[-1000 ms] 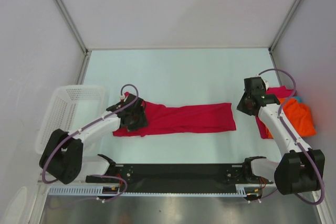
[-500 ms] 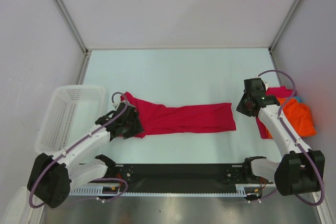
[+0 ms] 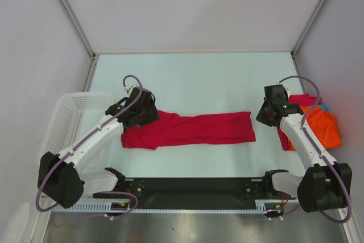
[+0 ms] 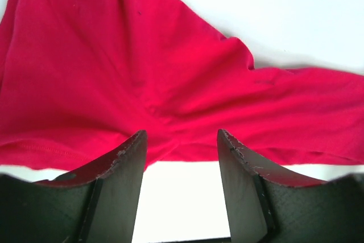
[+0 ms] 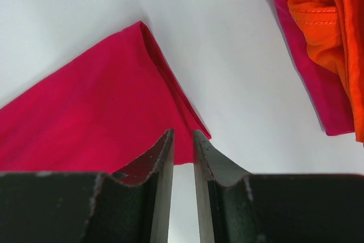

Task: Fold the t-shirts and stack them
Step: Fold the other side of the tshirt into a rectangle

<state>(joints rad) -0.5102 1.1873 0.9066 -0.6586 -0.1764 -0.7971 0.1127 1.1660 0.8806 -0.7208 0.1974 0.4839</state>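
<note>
Top external view: crimson red cloth t-shirt, laid flat; left gripper released above it; right gripper slightly parted, empty.

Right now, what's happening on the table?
The crimson t-shirt lies across the table's middle, folded into a long strip. The left gripper hovers over its left end, jaws open and empty. The right gripper hangs by the strip's right end, jaws barely apart, holding nothing. An orange t-shirt and a magenta t-shirt wait heaped at the right edge; no folded stack shows yet.
</note>
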